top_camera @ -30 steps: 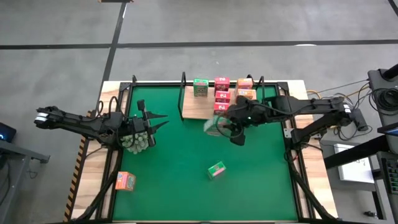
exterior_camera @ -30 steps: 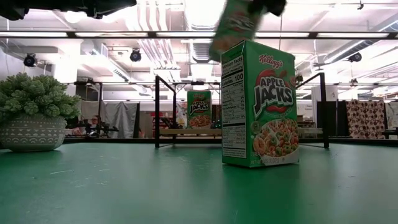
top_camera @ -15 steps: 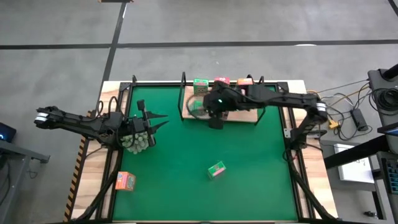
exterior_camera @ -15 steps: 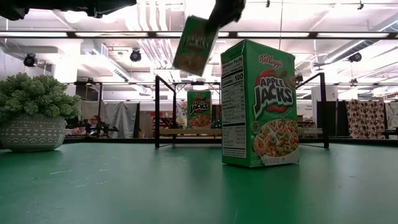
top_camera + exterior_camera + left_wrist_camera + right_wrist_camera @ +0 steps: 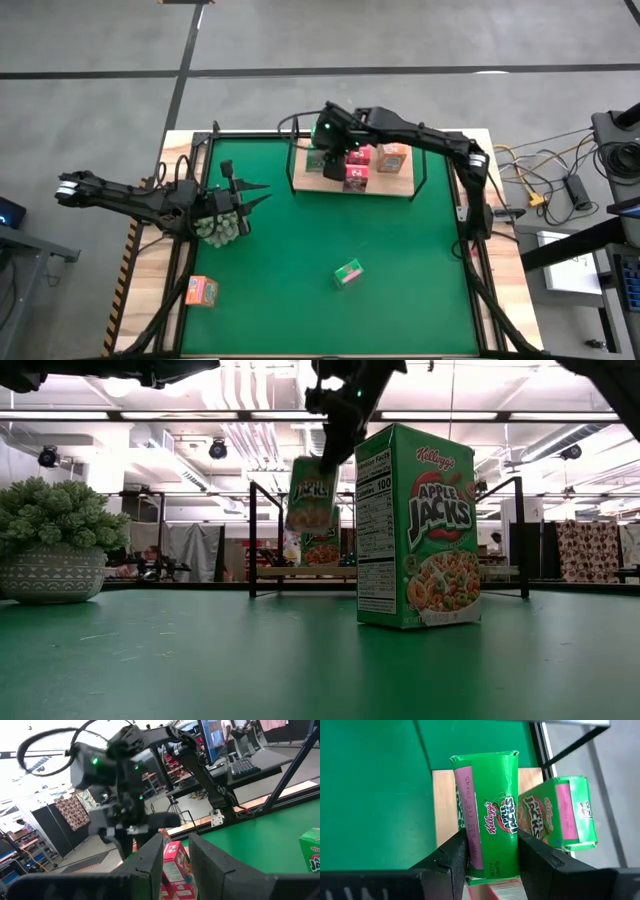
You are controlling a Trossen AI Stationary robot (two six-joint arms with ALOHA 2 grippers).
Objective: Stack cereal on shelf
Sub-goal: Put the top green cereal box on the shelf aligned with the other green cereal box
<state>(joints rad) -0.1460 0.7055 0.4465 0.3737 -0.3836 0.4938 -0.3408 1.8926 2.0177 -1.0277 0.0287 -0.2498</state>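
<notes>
My right gripper is shut on a green cereal box above the left end of the shelf. The light board carries another green box upright beside the held one. Pink-red boxes and an orange box also stand on it. A third green box stands on the mat's middle and an orange box lies at the near left. My left gripper hovers nearly shut at the mat's left side, above the potted plant. My right gripper pinches the green box by two opposite sides near its upper end, between its two fingers. The fingers slant down from above. The box hangs below them, a little tilted, clear of the board.
Black wire uprights stand at both ends of the shelf, the left one close to the held box. The green box on the mat stands near the low camera. The plant in its patterned pot sits at the left.
My right gripper has carried the green box from over the mat in front of the shelf toward the far left, to above the shelf's left end, sinking a little and rolling. The box has stayed in the hold, clear of everything, and now hangs more upright.
</notes>
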